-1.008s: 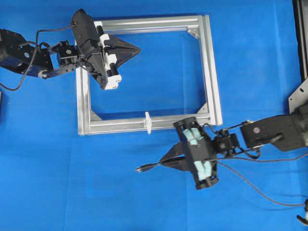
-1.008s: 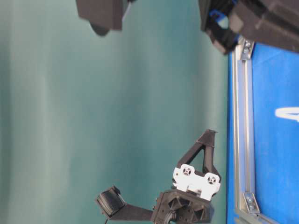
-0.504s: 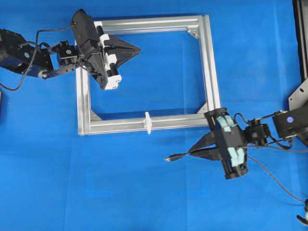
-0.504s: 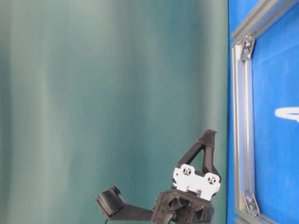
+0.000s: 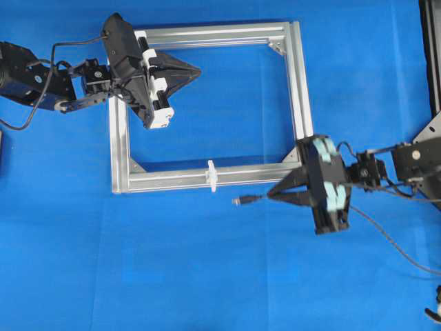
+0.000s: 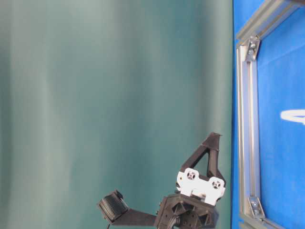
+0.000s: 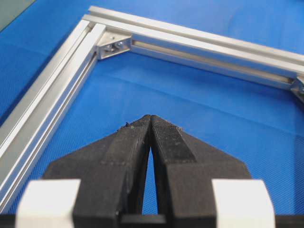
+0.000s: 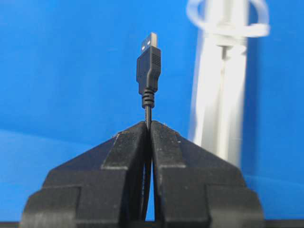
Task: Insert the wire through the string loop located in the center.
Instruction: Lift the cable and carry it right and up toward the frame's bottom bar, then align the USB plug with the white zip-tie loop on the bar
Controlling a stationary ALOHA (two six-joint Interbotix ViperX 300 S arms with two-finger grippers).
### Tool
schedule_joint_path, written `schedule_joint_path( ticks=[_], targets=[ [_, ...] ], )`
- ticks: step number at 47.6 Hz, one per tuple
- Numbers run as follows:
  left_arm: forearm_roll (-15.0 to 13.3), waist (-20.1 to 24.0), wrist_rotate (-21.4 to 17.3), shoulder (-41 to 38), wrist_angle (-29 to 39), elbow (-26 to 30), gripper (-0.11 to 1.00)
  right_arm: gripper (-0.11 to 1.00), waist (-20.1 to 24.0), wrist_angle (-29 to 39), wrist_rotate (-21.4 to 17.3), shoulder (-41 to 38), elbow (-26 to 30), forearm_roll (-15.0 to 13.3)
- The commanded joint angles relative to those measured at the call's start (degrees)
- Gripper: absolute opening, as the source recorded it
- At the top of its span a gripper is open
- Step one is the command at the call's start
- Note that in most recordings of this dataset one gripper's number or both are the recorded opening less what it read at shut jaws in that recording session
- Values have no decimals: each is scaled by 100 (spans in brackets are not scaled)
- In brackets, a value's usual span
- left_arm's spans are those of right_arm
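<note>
A silver frame (image 5: 300, 103) lies on the blue table. The white string loop (image 5: 212, 175) sits on the middle of its near bar and shows blurred in the right wrist view (image 8: 228, 21). My right gripper (image 5: 269, 197) is shut on the black wire (image 5: 251, 199) just behind its USB plug (image 8: 148, 61), which points left, a little right of and below the loop. The rest of the wire (image 5: 393, 245) trails off to the right. My left gripper (image 5: 200, 69) is shut and empty, hovering inside the frame's top left corner; its fingertips (image 7: 151, 118) meet.
A grey corner bracket (image 7: 114, 46) shows ahead of the left gripper. A black and grey structure (image 5: 431, 131) stands at the right edge. In the table-level view the left arm's gripper (image 6: 212, 140) hangs beside the frame (image 6: 248, 129) against a green curtain.
My right gripper has carried the wire's plug to the right and up toward the frame's near bar, turning so that the plug points straight left. The left arm has not moved.
</note>
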State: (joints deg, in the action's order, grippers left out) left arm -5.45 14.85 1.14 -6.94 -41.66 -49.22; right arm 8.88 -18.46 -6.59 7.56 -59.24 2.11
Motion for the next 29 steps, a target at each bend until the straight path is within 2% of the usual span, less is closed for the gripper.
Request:
schedule_joint_path(
  ticks=[1, 14, 29],
  targets=[
    [18, -18, -9, 158, -35, 35, 0, -2, -211, -53, 9, 105, 70, 18],
    [18, -18, 0, 158, -35, 35, 0, -2, -624, -62, 9, 79, 88, 18],
    [18, -18, 0, 149, -35, 44, 0, -2, -642, -62, 9, -114, 220, 18]
  ],
)
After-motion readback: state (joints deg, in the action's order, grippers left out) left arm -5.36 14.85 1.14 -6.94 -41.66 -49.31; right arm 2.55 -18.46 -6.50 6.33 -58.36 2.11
